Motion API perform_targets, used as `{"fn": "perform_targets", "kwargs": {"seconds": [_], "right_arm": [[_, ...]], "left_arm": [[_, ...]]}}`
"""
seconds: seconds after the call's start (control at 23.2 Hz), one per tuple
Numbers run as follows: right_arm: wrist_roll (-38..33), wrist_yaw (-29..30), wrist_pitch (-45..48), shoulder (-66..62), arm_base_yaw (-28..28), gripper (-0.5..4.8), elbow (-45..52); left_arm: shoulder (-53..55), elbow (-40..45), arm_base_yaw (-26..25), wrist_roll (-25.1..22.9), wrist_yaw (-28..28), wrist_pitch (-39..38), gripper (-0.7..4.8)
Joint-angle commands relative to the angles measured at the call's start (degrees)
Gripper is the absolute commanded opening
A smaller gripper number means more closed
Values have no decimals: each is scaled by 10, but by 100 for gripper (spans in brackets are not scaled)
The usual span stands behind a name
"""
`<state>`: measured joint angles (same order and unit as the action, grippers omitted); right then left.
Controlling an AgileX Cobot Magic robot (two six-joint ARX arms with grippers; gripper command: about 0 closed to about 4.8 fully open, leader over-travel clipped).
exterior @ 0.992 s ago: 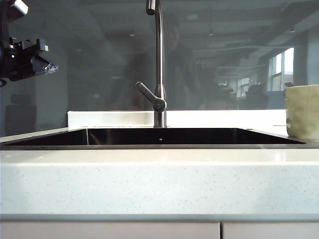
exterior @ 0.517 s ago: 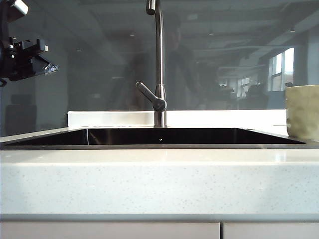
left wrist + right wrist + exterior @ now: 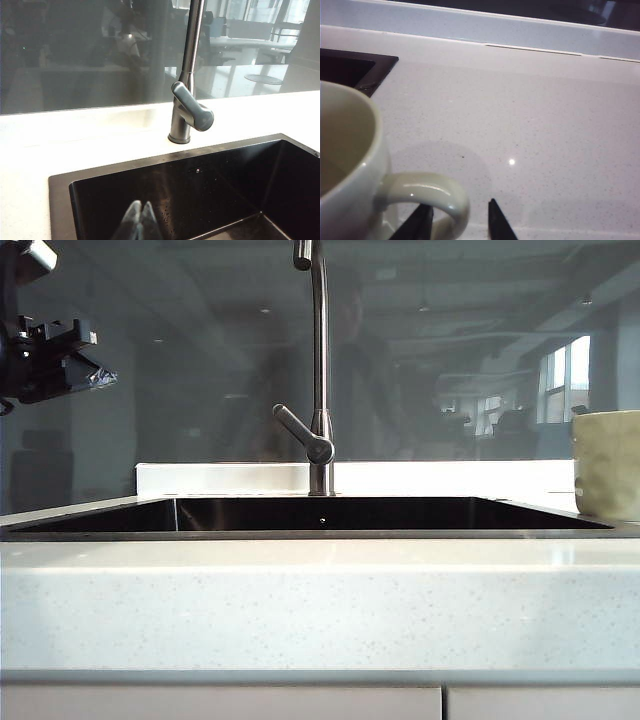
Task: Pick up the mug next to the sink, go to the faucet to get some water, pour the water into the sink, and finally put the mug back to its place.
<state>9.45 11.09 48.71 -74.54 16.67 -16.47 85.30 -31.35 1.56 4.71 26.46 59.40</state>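
Observation:
The pale cream-green mug (image 3: 607, 465) stands on the white counter at the far right, beside the sink (image 3: 320, 532). In the right wrist view the mug (image 3: 347, 165) is close up, with its handle (image 3: 437, 195) turned toward my right gripper (image 3: 460, 215). That gripper is open, and the outer curve of the handle lies between its dark fingers (image 3: 496, 222) without being clamped. My left gripper (image 3: 100, 375) hangs shut and empty high at the left; its tips (image 3: 140, 210) are over the black basin (image 3: 210, 190). The steel faucet (image 3: 319, 370) rises behind the sink's middle.
A dark glass backsplash (image 3: 200, 370) runs behind the counter. The faucet's lever handle (image 3: 192, 107) angles out low on its side. Speckled white counter (image 3: 530, 135) stretches beyond the mug, and the sink's corner (image 3: 350, 70) shows beside it.

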Motion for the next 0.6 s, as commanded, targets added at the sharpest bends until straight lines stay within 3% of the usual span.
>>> {"fn": "perform_targets", "kwargs": {"seconds": [0.04, 0.6], "right_arm": [[0, 0, 13, 1, 0, 157, -2], [0, 0, 40, -25, 0, 157, -2]], "left_arm": [[-2, -2, -1, -2, 4, 11, -6], [-2, -2, -1, -1, 4, 11, -6]]}}
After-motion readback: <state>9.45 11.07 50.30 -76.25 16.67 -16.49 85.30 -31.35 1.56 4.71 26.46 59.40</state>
